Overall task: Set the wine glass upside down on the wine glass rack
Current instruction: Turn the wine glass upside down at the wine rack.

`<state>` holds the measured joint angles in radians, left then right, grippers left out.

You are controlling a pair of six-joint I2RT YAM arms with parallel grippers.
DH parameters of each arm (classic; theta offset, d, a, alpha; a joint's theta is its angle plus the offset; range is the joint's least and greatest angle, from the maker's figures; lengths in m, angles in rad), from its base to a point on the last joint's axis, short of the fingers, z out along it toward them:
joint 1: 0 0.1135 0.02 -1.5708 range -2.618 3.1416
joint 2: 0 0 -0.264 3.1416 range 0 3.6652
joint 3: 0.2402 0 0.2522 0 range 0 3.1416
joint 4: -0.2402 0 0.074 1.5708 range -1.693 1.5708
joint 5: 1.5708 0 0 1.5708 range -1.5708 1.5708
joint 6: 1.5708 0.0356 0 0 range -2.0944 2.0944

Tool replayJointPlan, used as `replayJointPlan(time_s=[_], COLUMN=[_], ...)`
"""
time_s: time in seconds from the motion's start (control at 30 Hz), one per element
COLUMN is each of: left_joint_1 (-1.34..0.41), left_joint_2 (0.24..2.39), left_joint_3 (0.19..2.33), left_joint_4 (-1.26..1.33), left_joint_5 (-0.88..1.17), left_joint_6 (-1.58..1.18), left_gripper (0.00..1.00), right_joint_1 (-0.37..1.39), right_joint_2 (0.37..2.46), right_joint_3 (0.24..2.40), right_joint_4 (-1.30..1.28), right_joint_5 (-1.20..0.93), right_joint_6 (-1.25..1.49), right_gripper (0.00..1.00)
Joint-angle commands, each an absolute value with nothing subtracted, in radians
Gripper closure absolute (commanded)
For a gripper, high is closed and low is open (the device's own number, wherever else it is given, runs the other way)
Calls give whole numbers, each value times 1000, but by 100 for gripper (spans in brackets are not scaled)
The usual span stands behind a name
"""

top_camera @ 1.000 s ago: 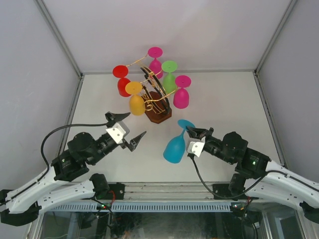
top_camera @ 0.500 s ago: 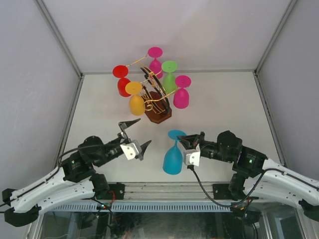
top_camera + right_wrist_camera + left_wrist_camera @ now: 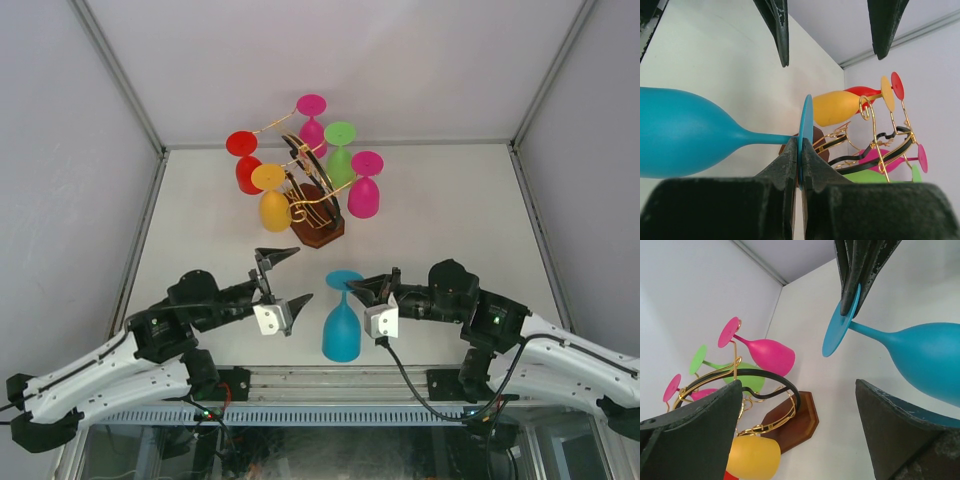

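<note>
While both arms are reaching in from the near edge, table: the flat white tabletop [image 3: 450,200] is carrying the rack toward its far side.
Rack: the gold wire wine glass rack [image 3: 312,215], with scrolled arms, a black central loop and a dark brown wooden base, is standing upright.
Hung glasses: a red plastic glass [image 3: 246,175], a yellow one [image 3: 274,208], a magenta one [image 3: 313,135], a green one [image 3: 340,160] and a pink one [image 3: 364,195] are hanging bowl-down from its arms.
Task glass: the teal-blue plastic wine glass [image 3: 341,330] is sitting off the rack, on its near side between the two grippers, foot toward the rack and bowl toward the near edge; whether its rim is touching the table, I cannot tell.
Right gripper [image 3: 352,286]: its jaws are pinching the glass's round foot edge-on.
Left gripper [image 3: 305,273]: its jaws are standing spread wide, holding nothing, just beside the glass and apart from it.
</note>
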<state>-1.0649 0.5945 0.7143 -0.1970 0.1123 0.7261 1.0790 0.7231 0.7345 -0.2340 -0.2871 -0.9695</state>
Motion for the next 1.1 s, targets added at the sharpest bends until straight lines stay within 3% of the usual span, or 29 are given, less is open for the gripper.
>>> replayJointPlan(time_s=[0.0,0.37,1.07], left_joint_1=[-1068,-1073,-1173], left_joint_2=[618,620,726], left_joint_3=[750,741,793], left_joint_4=[-198,-174,-152], left_joint_5=[155,145,176], left_joint_6=[712,651,730], left_gripper=[2,0,47], right_joint_1=[1092,1092,1098], right_joint_2=[729,722,785], right_joint_3=[787,789,807], right_joint_4=[-201,-222,-169], right_joint_5=[-316,-321,-411], right_joint_6=[-954,-954,-926], right_gripper=[100,100,100])
